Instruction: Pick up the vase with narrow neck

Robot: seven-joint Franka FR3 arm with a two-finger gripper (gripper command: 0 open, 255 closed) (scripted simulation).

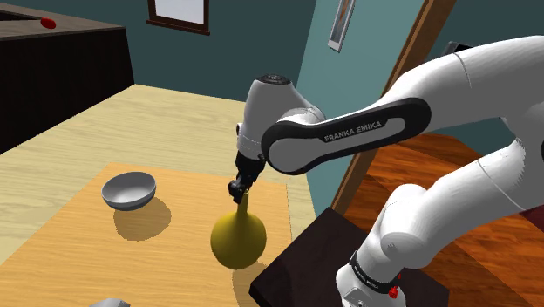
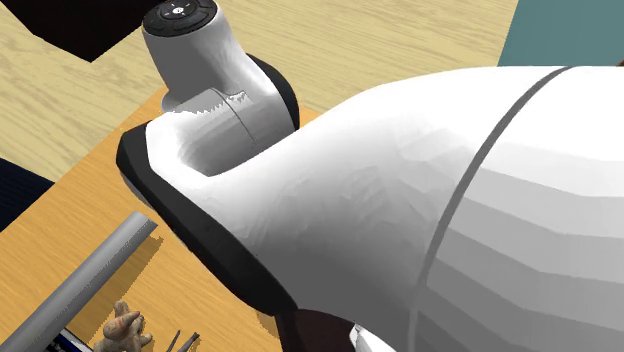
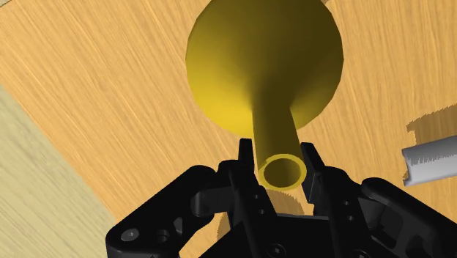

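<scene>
The yellow vase (image 1: pixel 237 237) stands upright on the wooden desk (image 1: pixel 70 235), near its edge on the shoulder view's right, with a grey bowl (image 1: pixel 129 189) well apart on that view's left. The pincer (image 3: pixel 277 150) comes down from above and pinches the narrow neck just under its open mouth, one black finger on each side of the rim. The hold looks high and slight, with all the weight in the round belly below. As I judge it, a quick lift could let the smooth neck slide out through the fingers, since little neck is left above them, or let the belly swing and twist the vase askew, so that it drops back onto the desk and rolls off the near edge
</scene>
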